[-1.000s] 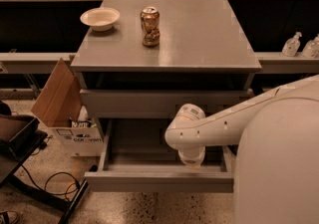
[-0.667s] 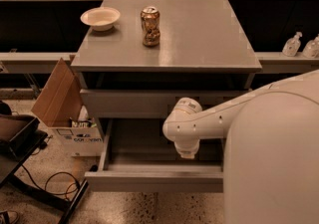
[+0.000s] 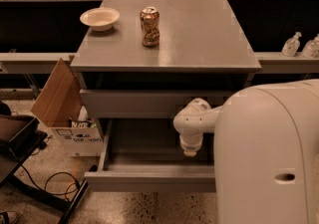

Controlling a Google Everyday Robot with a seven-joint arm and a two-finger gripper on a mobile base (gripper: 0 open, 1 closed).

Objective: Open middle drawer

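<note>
1. Cabinet: the grey tabletop (image 3: 199,34) carries a bowl (image 3: 99,18) at its rear left and a can (image 3: 149,26) standing upright just right of the bowl, apart from it.

2. Middle drawer (image 3: 149,180): pulled well out toward the camera. Its flat grey front panel lies at the lower edge of the cabinet view, and its shallow grey interior is exposed behind that panel. The right end of the panel is hidden behind the robot body (image 3: 269,158).

3. Upper drawer (image 3: 154,103): its front sits under the tabletop edge, above the rear of the middle drawer, far less extended.

4. Arm: the white arm (image 3: 199,116) reaches from the robot body to the left and bends downward over the right part of the open drawer.

5. Tool (image 3: 189,151): points down inside the middle drawer, above its floor and behind its front panel. Only its tip shows below the white joint; whether it is spread or pressed together cannot be told. No contact with the drawer is visible.

6. Surroundings: an open cardboard box (image 3: 57,93) stands on the floor left of the cabinet, and two bottles (image 3: 291,44) stand on a shelf at the right.
</note>
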